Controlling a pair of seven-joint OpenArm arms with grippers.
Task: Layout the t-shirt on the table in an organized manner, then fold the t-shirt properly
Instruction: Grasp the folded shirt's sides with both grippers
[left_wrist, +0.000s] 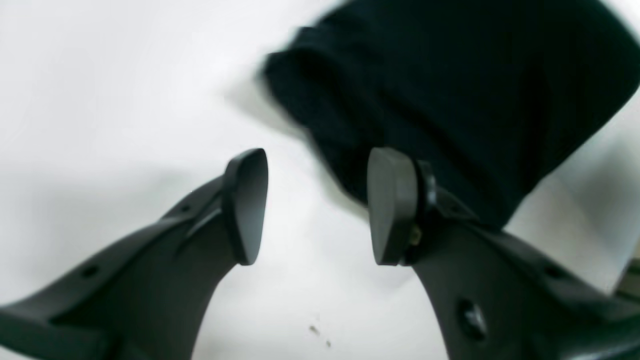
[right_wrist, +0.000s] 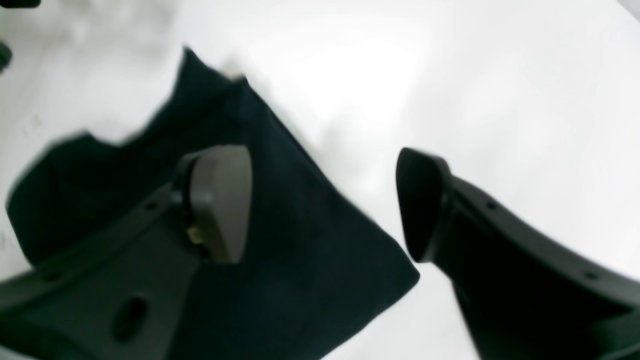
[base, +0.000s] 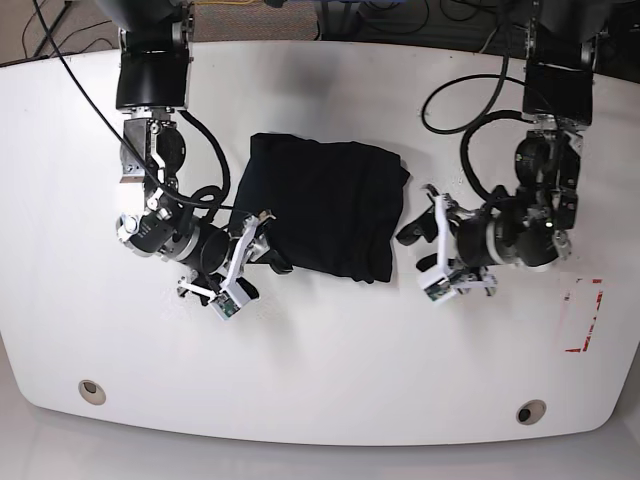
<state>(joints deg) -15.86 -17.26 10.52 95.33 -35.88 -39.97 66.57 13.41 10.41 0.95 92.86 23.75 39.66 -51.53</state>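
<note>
T-shirt (base: 325, 205) lies between both released tools — left tool (base: 425, 248), right tool (base: 248, 268) — ungrasped.

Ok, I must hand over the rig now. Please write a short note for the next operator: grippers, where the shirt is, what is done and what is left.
Left gripper: open, empty, just beside the t-shirt's edge.
Right gripper: open, holding nothing, one finger over the cloth.
T-shirt: lies on the white table between both arms as a compact black bundle, already folded over itself.
Done: the shirt appears gathered into a rough rectangle.
Left: check the edges and square up the fold if needed.
</note>
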